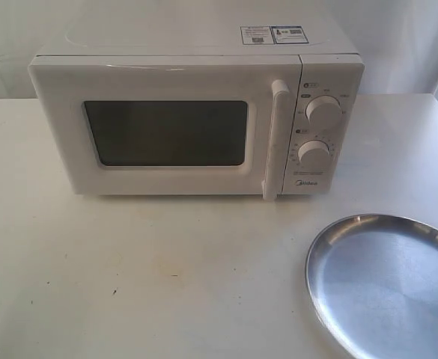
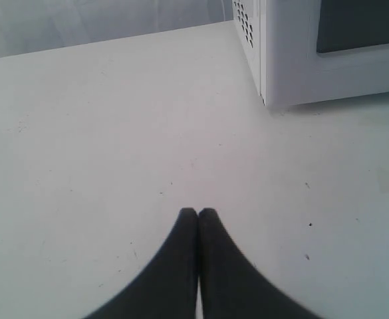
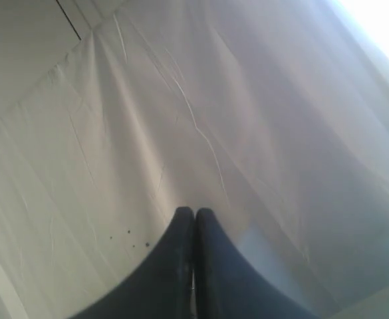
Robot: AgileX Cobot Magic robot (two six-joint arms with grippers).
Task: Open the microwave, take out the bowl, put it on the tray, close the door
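Note:
The white microwave (image 1: pixel 196 120) stands at the back of the table with its door (image 1: pixel 166 134) shut and the vertical handle (image 1: pixel 275 138) beside two round knobs. The silver tray (image 1: pixel 387 280) lies at the front right. The bowl is hidden. Neither gripper shows in the exterior view. In the left wrist view my left gripper (image 2: pixel 198 212) is shut with nothing in it, over bare table, with a corner of the microwave (image 2: pixel 314 53) ahead. In the right wrist view my right gripper (image 3: pixel 194 211) is shut and empty, facing a white cloth backdrop (image 3: pixel 214 100).
The white table (image 1: pixel 166 277) spreads in front of the microwave and to its left. A white curtain hangs behind. The tray runs off the right and lower edges of the exterior view.

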